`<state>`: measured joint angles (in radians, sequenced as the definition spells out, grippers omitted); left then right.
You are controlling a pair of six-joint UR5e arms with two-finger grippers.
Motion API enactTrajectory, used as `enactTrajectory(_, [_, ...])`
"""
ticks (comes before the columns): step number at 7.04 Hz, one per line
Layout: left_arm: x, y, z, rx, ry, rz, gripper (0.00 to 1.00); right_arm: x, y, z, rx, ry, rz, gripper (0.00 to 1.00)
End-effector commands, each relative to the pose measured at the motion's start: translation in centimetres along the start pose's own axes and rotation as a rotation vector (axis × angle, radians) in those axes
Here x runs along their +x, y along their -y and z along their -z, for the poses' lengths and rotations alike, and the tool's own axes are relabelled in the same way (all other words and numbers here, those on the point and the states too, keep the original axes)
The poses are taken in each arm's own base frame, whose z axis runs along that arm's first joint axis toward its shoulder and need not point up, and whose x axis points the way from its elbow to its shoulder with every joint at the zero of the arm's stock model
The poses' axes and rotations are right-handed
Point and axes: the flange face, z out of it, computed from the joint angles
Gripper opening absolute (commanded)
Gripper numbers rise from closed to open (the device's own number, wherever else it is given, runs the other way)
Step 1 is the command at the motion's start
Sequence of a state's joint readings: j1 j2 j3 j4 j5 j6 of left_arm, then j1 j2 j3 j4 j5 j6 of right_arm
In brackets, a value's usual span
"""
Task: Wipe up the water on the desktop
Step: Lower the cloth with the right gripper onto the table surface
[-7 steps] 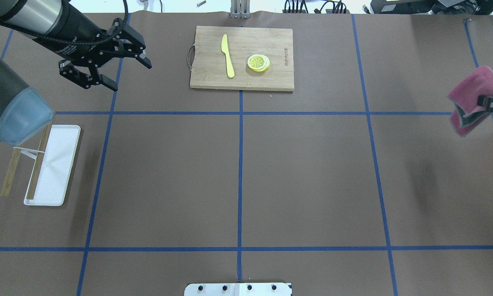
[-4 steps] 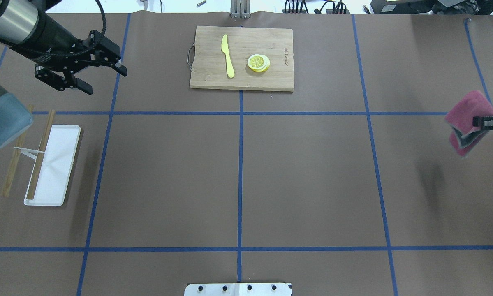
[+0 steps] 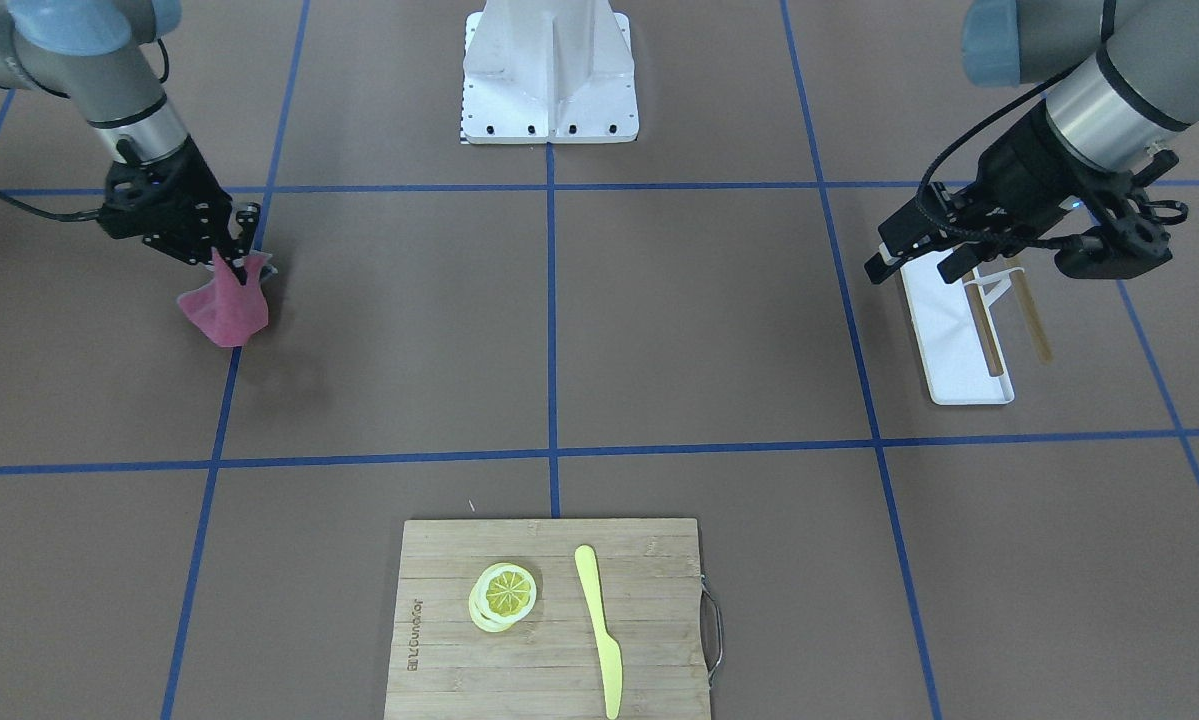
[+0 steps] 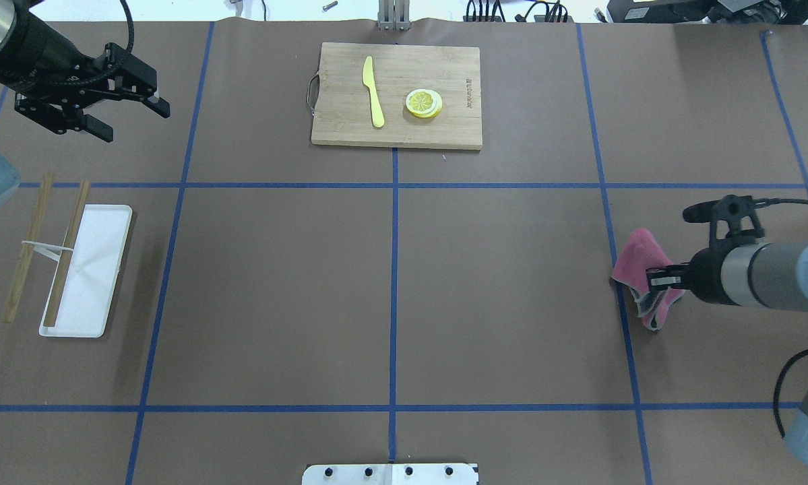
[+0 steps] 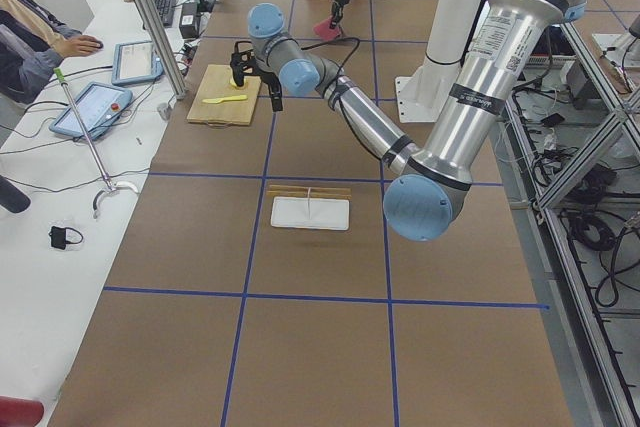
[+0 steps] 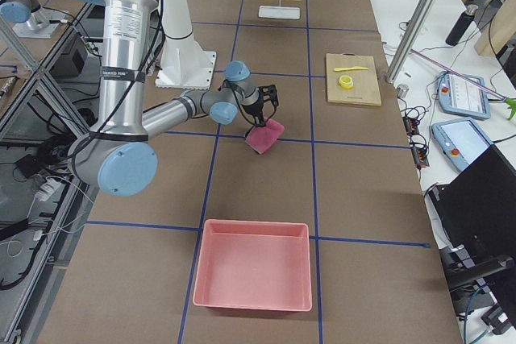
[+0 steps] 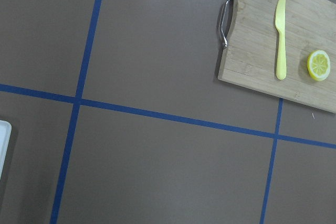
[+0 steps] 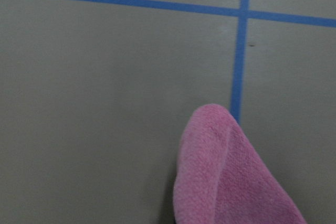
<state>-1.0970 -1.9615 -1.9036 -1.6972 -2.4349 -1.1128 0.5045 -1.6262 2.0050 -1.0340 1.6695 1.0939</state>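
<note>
The right fingers are pinched shut on a soft, fuzzy pink cloth with a grey edge. It droops below them in a bunched fold over a blue tape line on the flat, matte brown table. The left fingers are spread wide with nothing between them, above bare table, with a white rectangular tray and two thin wooden sticks nearby and a bamboo board farther off.

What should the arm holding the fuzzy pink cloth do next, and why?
Probably lower it. The right gripper is shut on the fuzzy pink cloth, which seems to hang just above the matte brown desktop, its shadow lying apart; no puddle shows clearly.
</note>
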Motion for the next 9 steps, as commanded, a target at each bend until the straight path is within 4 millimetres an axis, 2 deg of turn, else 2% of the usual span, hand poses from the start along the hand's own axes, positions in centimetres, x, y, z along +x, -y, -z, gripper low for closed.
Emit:
enactTrajectory(1, [-0.1, 0.2, -0.2, -0.001, 0.002, 0.002, 0.97, -11.5, -0.1, -0.5, -0.002, -0.008, -0.041, 0.0])
enactTrajectory(2, [-0.1, 0.2, -0.2, -0.001, 0.002, 0.002, 0.97, -14.9, -1.4, -0.7, -0.013, -0.011, -0.048, 0.0])
enactTrajectory(3, [0.0, 0.1, -0.1, -0.001, 0.0, -0.001, 0.97, -14.1, -1.6, -0.8, -0.014, -0.024, -0.044, 0.0])
enactTrajectory(4, [-0.1, 0.1, -0.1, 0.0, 0.001, 0.0, 0.97, -10.3, -1.7, -1.1, -0.024, -0.071, -0.046, 0.0])
enactTrajectory(5, [-1.0, 0.3, -0.5, -0.004, 0.011, -0.024, 0.97, -7.3, -0.7, -0.3, -0.031, -0.095, 0.016, 0.0])
enactTrajectory(6, [-2.8, 0.8, -0.1, 0.004, 0.028, -0.073, 0.97, -4.0, -0.4, 0.4, -0.041, -0.131, 0.042, 0.0])
enactTrajectory(7, [-6.1, 1.7, 0.9, 0.027, 0.056, -0.145, 0.97, -0.4, -0.3, 0.8, -0.054, -0.163, 0.072, 0.0])
enactTrajectory(9, [-17.0, 3.9, 4.0, 0.053, 0.139, -0.324, 0.97, 8.5, -1.5, 1.9, -0.074, -0.187, 0.153, 0.0])
